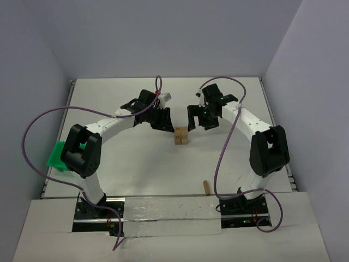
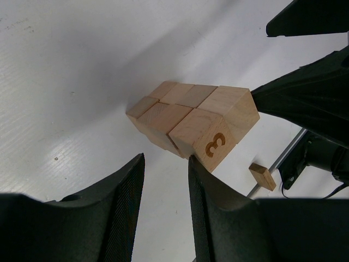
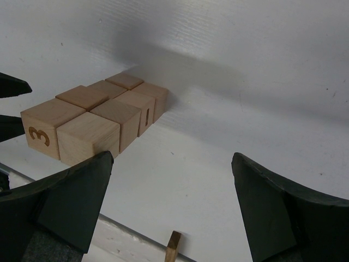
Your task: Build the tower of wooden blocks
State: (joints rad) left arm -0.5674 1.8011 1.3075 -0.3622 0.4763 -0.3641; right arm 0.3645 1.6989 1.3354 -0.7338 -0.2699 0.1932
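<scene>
On the tower (image 3: 98,109), dark digits (image 3: 38,136) 3 and 1.

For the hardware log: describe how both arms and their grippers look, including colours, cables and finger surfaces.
The left arm and right arm have white links and black joint housings. A purple cable loops along each. The left gripper and right gripper are black, with broad fingers finely textured on the inner face.

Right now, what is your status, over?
Left gripper narrowly open, empty; right gripper wide open, empty. Tower between them. Loose block near front edge, clear of both.
</scene>
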